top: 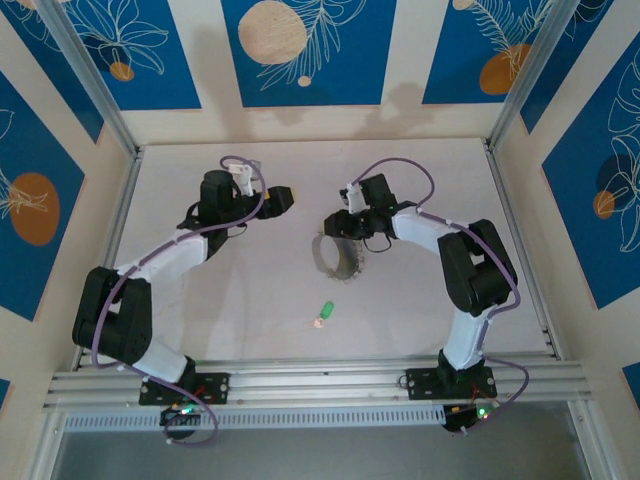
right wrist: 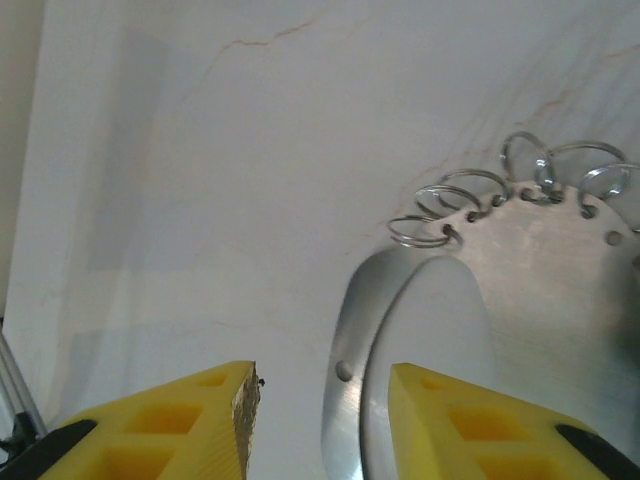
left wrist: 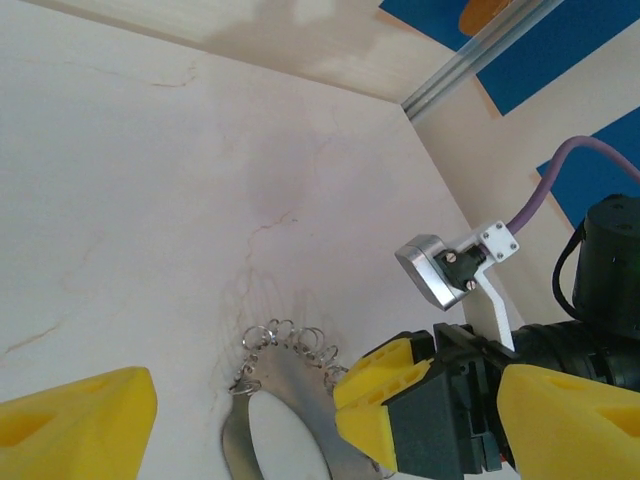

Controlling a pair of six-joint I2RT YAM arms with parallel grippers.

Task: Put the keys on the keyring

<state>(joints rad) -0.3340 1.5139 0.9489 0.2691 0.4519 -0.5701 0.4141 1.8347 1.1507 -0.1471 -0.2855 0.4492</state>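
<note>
Keyring (right wrist: pixel 540 250) metal sits at the right gripper (right wrist: pixel 322 375), whose yellow fingers are spread. One side of the ring's band runs between them, close to the right finger, and I cannot tell if they touch. The ring is a flat, shiny oval band with holes along its edge and small wire rings threaded through them. Its near part is cut off at the frame edge.

The left gripper (top: pixel 281 200) hovers beside it, fingers wide apart.

The key (top: pixel 324 312), with a green head and a pale shank, lies alone on the table (top: pixel 250 300) nearer the arm bases. It is too small to show detail.
</note>
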